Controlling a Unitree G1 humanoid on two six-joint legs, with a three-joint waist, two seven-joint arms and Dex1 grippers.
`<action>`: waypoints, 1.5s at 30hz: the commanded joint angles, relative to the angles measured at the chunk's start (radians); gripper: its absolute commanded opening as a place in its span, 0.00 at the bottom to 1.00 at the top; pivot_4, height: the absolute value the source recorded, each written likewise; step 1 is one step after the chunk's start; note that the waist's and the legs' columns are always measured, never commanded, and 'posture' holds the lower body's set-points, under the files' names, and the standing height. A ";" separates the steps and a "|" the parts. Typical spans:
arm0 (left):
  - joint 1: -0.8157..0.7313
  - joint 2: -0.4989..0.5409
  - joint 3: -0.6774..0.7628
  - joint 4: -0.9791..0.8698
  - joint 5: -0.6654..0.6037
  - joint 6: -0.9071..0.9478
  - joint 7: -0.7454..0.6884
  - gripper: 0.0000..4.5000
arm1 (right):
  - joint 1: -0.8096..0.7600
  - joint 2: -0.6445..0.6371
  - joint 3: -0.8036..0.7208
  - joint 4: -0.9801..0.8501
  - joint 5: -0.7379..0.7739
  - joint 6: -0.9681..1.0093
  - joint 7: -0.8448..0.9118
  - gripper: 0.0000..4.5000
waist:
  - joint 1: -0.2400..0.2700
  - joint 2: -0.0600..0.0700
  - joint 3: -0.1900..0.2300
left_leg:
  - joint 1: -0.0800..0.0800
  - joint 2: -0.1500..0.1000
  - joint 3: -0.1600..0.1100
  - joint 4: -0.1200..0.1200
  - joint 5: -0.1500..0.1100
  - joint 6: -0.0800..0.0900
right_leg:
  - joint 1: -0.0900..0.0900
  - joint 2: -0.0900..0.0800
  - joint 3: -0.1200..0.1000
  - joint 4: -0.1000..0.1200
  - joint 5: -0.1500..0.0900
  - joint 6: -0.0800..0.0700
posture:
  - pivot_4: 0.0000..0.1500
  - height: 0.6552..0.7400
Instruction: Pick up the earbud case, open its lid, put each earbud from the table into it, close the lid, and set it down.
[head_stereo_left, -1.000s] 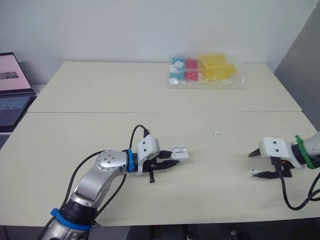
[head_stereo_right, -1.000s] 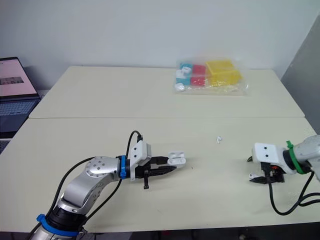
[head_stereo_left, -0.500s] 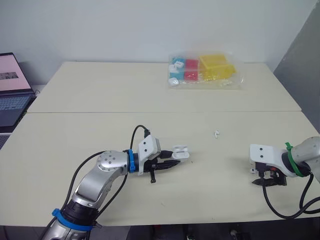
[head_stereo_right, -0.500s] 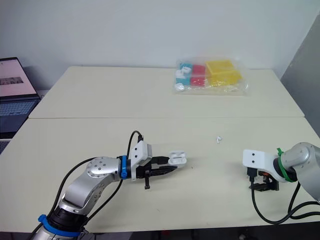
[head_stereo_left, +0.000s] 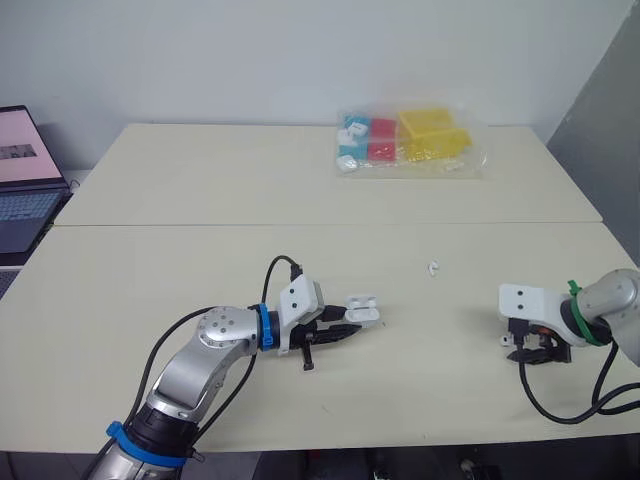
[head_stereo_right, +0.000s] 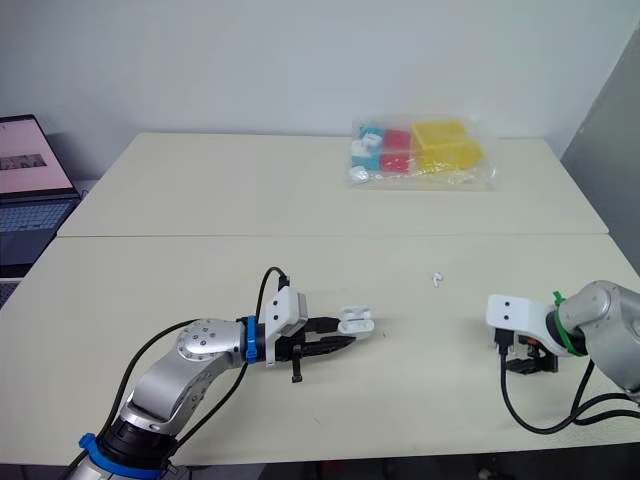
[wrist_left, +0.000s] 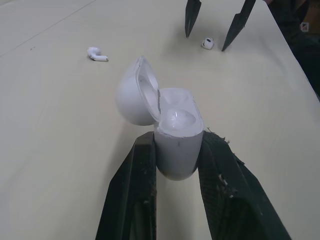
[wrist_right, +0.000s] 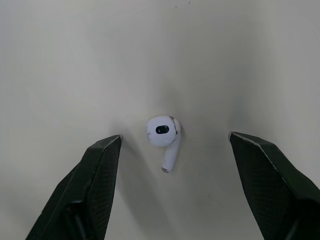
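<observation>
The white earbud case (wrist_left: 172, 132) stands with its lid flipped open, and my left gripper (head_stereo_left: 345, 327) is shut on its body near the table's middle front. One white earbud (wrist_right: 164, 136) lies flat on the table between the spread fingers of my right gripper (wrist_right: 172, 150), which is open and points straight down over it at the front right (head_stereo_left: 533, 350). A second earbud (head_stereo_left: 433, 268) lies on the table between the two arms, also seen past the case (wrist_left: 96, 54).
A clear bag of coloured blocks (head_stereo_left: 410, 140) lies at the back of the table. An open laptop (head_stereo_left: 25, 180) stands off the table's left edge. A seam (head_stereo_left: 320, 224) crosses between the two tabletops.
My right gripper has turned from a slant to pointing more steeply down over the earbud and shifted slightly. The left gripper with the open case has edged a little to the right.
</observation>
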 joint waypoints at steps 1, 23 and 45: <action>0.000 0.000 0.003 -0.047 -0.004 -0.018 0.004 0.17 | -0.021 0.008 0.006 0.015 -0.012 -0.018 0.011 0.79 | 0.000 0.000 0.000 | 0.000 0.000 0.000 0.000 0.000 0.000 | 0.000 0.000 0.000 0.000 0.000 0.000 | 1.00 0.95; -0.001 0.001 0.009 -0.036 -0.006 -0.022 0.005 0.17 | -0.089 0.013 -0.080 -0.060 0.060 0.021 0.088 0.09 | -0.001 0.000 0.000 | 0.006 0.000 0.001 0.001 0.000 0.000 | 0.000 0.000 0.001 0.009 -0.001 -0.001 | 1.00 0.95; -0.134 -0.163 0.078 0.045 -0.050 -0.018 0.099 0.17 | -0.100 0.743 -0.401 -0.505 0.528 0.081 -0.540 0.09 | -0.001 -0.002 0.000 | 0.006 -0.001 0.000 0.001 0.000 0.000 | 0.000 0.001 0.006 0.010 -0.001 -0.001 | 1.00 0.95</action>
